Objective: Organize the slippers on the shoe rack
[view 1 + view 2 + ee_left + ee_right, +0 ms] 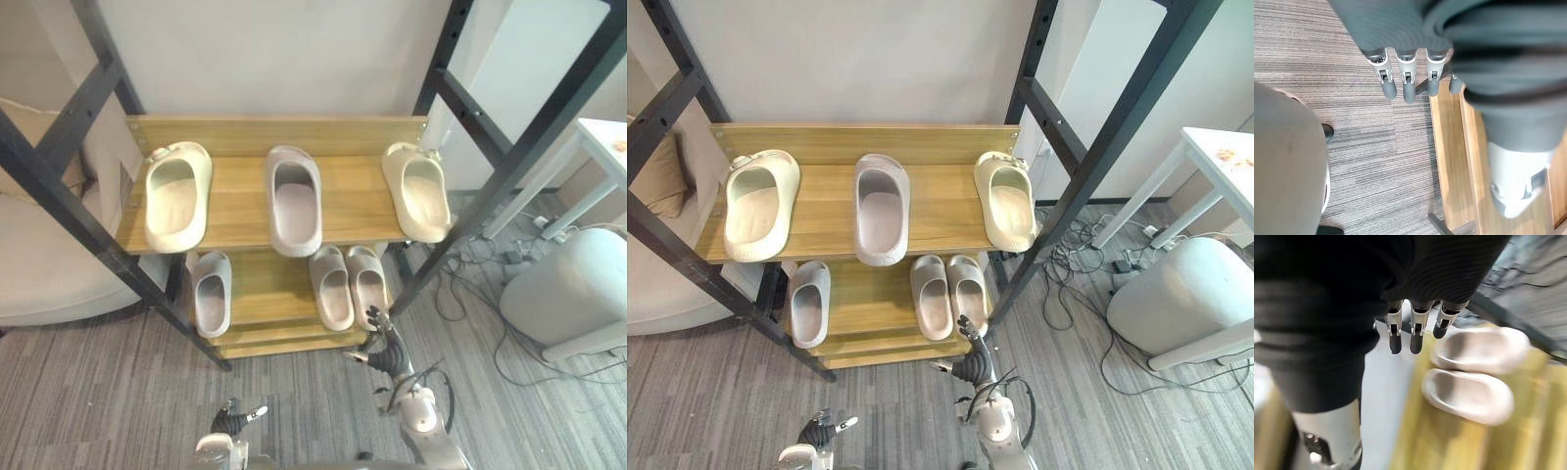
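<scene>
The shoe rack (245, 220) has at least three wooden shelves in a black frame. Its top shelf carries a cream slipper (176, 194) on the left, a grey slipper (294, 199) in the middle and another cream slipper (416, 191) on the right. On the next shelf (260, 294) down a single grey slipper (212, 292) lies at the left, and a grey pair (331, 286) (366, 282) lies side by side at the right. My right hand (385, 351) hovers open just in front of that pair (1469, 396), holding nothing. My left hand (233, 421) hangs open low over the carpet by the rack's front edge (1449, 161).
A pale sofa cushion (39, 264) sits left of the rack. To the right stand a rounded grey container (573, 294) and a white table (602, 147), with cables (480, 284) on the floor between them and the rack. Grey carpet (118, 392) lies in front.
</scene>
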### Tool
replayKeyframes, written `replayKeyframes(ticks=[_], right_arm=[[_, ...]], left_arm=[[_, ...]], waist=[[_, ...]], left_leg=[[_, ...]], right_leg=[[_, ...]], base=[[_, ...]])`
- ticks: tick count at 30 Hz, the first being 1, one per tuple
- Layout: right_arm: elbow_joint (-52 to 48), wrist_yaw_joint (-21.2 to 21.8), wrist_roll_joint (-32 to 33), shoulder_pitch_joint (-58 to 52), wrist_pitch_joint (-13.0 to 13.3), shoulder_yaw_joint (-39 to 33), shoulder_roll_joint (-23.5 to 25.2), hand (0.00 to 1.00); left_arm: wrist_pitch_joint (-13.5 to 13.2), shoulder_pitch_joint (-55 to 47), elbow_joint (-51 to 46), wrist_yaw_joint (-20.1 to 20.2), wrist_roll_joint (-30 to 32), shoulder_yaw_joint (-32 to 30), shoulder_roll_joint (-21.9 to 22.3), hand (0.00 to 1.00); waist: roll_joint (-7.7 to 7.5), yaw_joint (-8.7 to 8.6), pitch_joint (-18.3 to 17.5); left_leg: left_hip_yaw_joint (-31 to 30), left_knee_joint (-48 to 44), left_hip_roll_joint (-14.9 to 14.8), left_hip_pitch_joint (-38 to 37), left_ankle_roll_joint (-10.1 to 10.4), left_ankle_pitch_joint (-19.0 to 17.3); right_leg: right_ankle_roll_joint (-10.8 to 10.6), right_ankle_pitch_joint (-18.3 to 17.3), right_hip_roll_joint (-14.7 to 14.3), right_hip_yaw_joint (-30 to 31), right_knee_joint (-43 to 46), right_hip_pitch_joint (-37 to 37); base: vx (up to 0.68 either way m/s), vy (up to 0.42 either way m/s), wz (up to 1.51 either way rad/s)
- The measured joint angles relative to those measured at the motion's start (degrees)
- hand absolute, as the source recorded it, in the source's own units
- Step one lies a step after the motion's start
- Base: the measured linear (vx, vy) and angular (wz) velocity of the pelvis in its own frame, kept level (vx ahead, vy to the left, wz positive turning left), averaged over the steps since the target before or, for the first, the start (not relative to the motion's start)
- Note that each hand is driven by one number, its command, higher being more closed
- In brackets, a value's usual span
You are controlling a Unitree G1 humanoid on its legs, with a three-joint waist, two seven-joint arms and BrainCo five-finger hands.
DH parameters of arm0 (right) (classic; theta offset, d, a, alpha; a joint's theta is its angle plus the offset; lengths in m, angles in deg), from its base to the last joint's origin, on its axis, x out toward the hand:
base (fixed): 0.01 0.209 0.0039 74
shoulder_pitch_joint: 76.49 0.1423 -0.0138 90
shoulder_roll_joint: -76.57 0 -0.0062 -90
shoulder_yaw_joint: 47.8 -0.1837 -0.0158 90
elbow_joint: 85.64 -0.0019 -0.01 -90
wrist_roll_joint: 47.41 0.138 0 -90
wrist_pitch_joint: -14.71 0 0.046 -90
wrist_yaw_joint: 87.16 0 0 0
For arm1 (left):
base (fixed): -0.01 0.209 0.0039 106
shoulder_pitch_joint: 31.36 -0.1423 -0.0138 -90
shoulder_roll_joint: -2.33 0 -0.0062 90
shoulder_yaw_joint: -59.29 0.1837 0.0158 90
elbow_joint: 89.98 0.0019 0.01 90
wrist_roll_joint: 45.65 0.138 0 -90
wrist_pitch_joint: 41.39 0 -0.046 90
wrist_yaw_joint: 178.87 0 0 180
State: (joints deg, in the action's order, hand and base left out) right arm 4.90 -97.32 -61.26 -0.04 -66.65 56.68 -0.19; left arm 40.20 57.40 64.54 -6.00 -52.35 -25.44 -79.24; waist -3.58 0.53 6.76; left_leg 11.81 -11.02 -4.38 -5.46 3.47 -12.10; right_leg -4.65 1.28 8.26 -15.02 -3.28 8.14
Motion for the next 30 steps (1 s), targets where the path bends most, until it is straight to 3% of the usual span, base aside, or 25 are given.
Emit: replayKeyframes(ticks=[8, 20, 25, 30], right_arm=[[-8.5, -1.97, -2.22, 4.85, 1.17, 1.32, -1.12, 0.0], [-15.37, -7.38, -4.18, 18.81, 1.61, 1.88, -2.69, 0.0], [-15.13, -9.37, -4.22, 25.07, 0.96, 1.04, -3.82, 0.0], [-3.62, -12.46, -4.23, 37.41, -2.25, -5.62, -4.07, 0.0]], left_arm=[[-0.25, -0.29, -0.53, 0.28, 0.99, 0.14, -0.12, 0.0], [-1.09, -1.91, -3.24, 0.75, 0.9, 0.1, -0.06, 0.0], [-1.09, -2.24, -4.34, 0.82, 0.9, -1.09, -0.08, 0.0], [-0.99, -2.24, -5.49, 0.78, 0.81, -2.07, -0.07, 0.0]], waist=[[-0.12, 0.42, -0.08], [-0.26, 2.29, -0.04], [-0.82, 2.8, 0.17], [-1.55, 3.76, 0.28]], left_leg=[[-1.51, 0.82, 0.13, 0.13, -0.45, 0.6], [-4.74, 10.1, -0.13, -0.7, 0.47, 5.79], [-6.03, 12.17, 0.05, 0.42, 0.59, 7.43], [-7.79, 11.85, 0.42, 2.11, 0.82, 7.93]], right_leg=[[-0.19, 0.17, -0.38, -0.17, -0.72, 0.24], [-0.28, 0.83, -1.2, -1.62, -0.77, -1.58], [-0.39, 0.63, -1.1, -2.55, -0.05, -3.39], [-0.34, 0.69, -1.07, -3.58, -0.14, -4.22]], base=[[-0.08, -0.007, 0.03], [-0.13, -0.044, 0.09], [0.01, -0.019, 0.12], [0.1, 0.006, 0.2]])
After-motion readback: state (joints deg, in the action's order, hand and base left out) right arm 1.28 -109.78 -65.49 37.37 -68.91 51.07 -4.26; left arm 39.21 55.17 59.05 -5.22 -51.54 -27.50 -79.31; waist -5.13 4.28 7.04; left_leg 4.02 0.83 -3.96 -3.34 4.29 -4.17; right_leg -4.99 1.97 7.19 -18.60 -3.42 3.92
